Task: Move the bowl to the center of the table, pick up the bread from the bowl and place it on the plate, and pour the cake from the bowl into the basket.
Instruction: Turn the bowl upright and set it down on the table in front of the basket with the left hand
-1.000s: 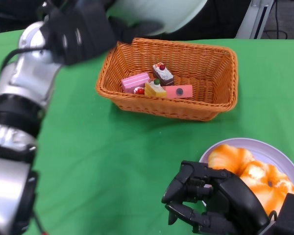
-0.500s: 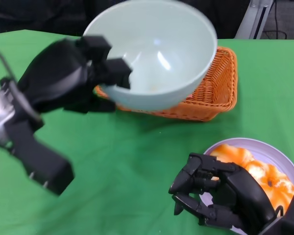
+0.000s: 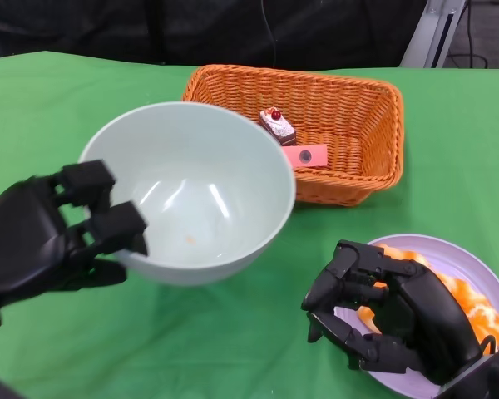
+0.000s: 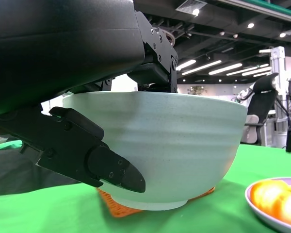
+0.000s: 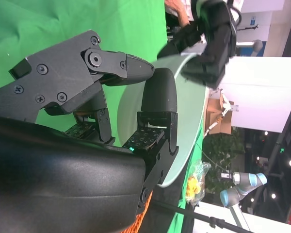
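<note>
A pale green bowl (image 3: 187, 191) is held upright and empty in the air, left of centre. My left hand (image 3: 50, 237) grips its rim, thumb outside and fingers over the edge. In the left wrist view the bowl (image 4: 174, 145) hangs above the cloth. Behind it, the orange basket (image 3: 341, 108) holds a chocolate cake with a cherry (image 3: 277, 126) and a pink slice (image 3: 303, 155); the bowl hides the other cakes. Orange bread (image 3: 481, 314) lies on the lavender plate (image 3: 470, 256). My right hand (image 3: 387, 316) hovers over the plate's left side, fingers curled, holding nothing.
Green cloth covers the table (image 3: 233, 332). The basket stands at the back centre, just behind the bowl's far rim. The plate sits at the near right edge. Bare cloth lies between bowl and plate and along the left.
My left hand has brought the bowl from tipped above the basket down to the left of centre, now upright. Only some of the basket's cakes show now. The right hand has barely shifted.
</note>
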`<state>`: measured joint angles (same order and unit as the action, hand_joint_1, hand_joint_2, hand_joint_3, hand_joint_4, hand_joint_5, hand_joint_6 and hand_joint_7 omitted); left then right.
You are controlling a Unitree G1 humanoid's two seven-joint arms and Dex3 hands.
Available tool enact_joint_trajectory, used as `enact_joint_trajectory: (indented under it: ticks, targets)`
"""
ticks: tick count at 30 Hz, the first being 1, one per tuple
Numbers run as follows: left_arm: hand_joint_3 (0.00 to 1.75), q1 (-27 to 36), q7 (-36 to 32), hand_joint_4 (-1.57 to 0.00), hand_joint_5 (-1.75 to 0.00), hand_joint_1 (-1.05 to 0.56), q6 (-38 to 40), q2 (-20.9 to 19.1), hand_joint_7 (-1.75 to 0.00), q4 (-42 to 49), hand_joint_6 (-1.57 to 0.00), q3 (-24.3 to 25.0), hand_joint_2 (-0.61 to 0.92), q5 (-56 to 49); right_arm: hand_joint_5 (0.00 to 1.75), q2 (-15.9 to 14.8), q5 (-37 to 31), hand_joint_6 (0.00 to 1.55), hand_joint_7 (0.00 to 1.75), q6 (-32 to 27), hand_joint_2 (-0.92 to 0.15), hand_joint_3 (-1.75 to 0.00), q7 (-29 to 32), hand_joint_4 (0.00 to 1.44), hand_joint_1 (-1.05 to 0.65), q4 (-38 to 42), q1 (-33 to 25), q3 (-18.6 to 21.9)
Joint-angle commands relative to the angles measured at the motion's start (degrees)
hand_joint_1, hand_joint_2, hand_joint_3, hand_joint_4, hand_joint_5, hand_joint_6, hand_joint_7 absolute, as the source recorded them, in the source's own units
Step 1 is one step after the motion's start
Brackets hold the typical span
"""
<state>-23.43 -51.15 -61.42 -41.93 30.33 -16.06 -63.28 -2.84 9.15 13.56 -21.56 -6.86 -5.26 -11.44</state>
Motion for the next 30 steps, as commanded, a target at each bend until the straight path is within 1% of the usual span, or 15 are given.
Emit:
enact_joint_trajectory:
  ticks: [1, 2, 5, 7, 9, 12, 13, 15, 16, 18, 22, 24, 26, 28, 30]
  targets:
    - [0.07, 3.54, -2.86, -0.61, -1.75, -0.17, -1.19, -3.43, -1.28, -1.56, -0.65, -0.76, 0.92, -0.79, 1.51, -0.24, 0.32, 0.67, 1.31, 0.22, -0.63, -0.79, 0.63, 0.70, -0.25, -0.53, -0.01, 1.18]
    - [0.07, 4.44, -3.24, -0.61, -1.75, -0.17, -1.24, -3.87, -1.24, -1.85, -0.68, -0.99, 0.92, -1.06, 1.51, -0.24, 0.28, 0.67, 1.31, 0.19, -0.63, -0.79, 0.73, 0.70, -0.25, -0.65, 0.02, 1.27]
    - [0.03, 6.95, -4.19, -0.62, -1.75, -0.15, -1.48, -4.71, -1.36, -2.46, -0.65, -1.72, 0.92, -1.63, 1.51, -0.19, 0.81, 0.67, 1.32, 0.01, -0.63, -0.80, 0.65, 0.71, -0.25, -0.66, 0.16, 1.64]
    - [0.01, 8.45, -5.84, -0.66, -1.74, -0.13, -1.54, -5.12, -1.35, -2.60, -0.70, -2.77, 0.90, -2.86, 1.51, -0.08, 0.96, 0.66, 1.31, -0.43, -0.62, -0.81, 0.79, 0.70, -0.24, -0.83, 0.20, 1.91]
    - [0.01, 10.58, -5.60, -0.67, -1.74, -0.14, -1.83, -5.19, -1.36, -2.48, -0.72, -3.97, 0.89, -3.00, 1.50, 0.04, 1.15, 0.66, 1.31, -1.21, -0.62, -0.82, 0.97, 0.71, -0.23, -1.14, 0.23, 2.15]
    - [0.00, 12.14, -6.03, -0.68, -1.74, -0.18, -1.63, -4.99, -1.30, -2.18, -0.75, -5.62, 0.89, -3.56, 1.50, 0.24, 1.37, 0.66, 1.30, -2.00, -0.62, -0.84, 1.15, 0.71, -0.23, -1.51, 0.18, 2.32]
    - [0.00, 12.60, -6.85, -0.69, -1.75, -0.13, -1.09, -4.73, -1.48, -2.06, -0.64, -6.31, 0.90, -4.36, 1.50, 0.36, 1.49, 0.67, 1.30, -2.14, -0.60, -0.87, 1.20, 0.71, -0.22, -1.60, 0.14, 2.38]
    - [0.01, 13.20, -8.25, -0.70, -1.75, -0.09, 0.46, -3.92, -1.62, -1.64, -0.56, -7.73, 0.90, -5.71, 1.51, 0.47, 1.86, 0.67, 1.30, -2.11, -0.59, -0.90, 1.11, 0.71, -0.21, -1.53, 0.17, 2.48]
    - [0.01, 13.05, -8.86, -0.69, -1.75, -0.10, 1.21, -3.45, -1.67, -1.17, -0.53, -8.45, 0.91, -6.17, 1.51, 0.42, 1.97, 0.66, 1.30, -2.13, -0.58, -0.91, 1.07, 0.71, -0.21, -1.50, 0.19, 2.49]
    - [0.02, 12.56, -10.03, -0.69, -1.75, -0.11, 2.36, -2.96, -1.70, -0.37, -0.51, -9.77, 0.92, -6.81, 1.51, 0.36, 2.04, 0.66, 1.31, -2.23, -0.57, -0.93, 1.10, 0.70, -0.21, -1.54, 0.21, 2.48]
    - [0.14, 10.03, -10.73, -0.70, -1.69, -0.17, 2.92, -1.85, -1.49, 2.55, -0.59, -12.69, 0.92, -7.05, 1.51, 0.48, 2.17, 0.66, 1.32, -2.60, -0.56, -0.96, 1.22, 0.72, -0.21, -1.73, 0.17, 2.45]
    - [0.17, 9.08, -10.93, -0.70, -1.68, -0.18, 3.52, -1.17, -1.46, 3.67, -0.59, -13.62, 0.92, -6.80, 1.51, 0.55, 2.04, 0.65, 1.33, -2.78, -0.55, -0.97, 1.45, 0.72, -0.21, -1.93, 0.07, 2.41]
    - [0.17, 8.17, -11.25, -0.64, -1.73, -0.18, 4.24, -0.10, -1.52, 4.97, -0.56, -14.38, 0.92, -6.44, 1.50, 0.59, 1.89, 0.66, 1.33, -3.04, -0.54, -0.98, 1.73, 0.72, -0.22, -2.21, -0.05, 2.35]
    - [0.14, 7.39, -10.92, -0.63, -1.74, -0.16, 5.04, 0.88, -1.63, 6.34, -0.50, -15.02, 0.91, -6.01, 1.50, 0.64, 2.08, 0.66, 1.32, -3.18, -0.54, -0.98, 1.80, 0.72, -0.22, -2.36, -0.14, 2.34]
    - [0.12, 6.85, -9.59, -0.63, -1.75, -0.16, 5.30, 1.46, -1.66, 7.49, -0.48, -15.61, 0.90, -5.12, 1.49, 0.63, 2.20, 0.66, 1.32, -3.26, -0.54, -0.99, 1.78, 0.72, -0.21, -2.60, -0.33, 2.30]
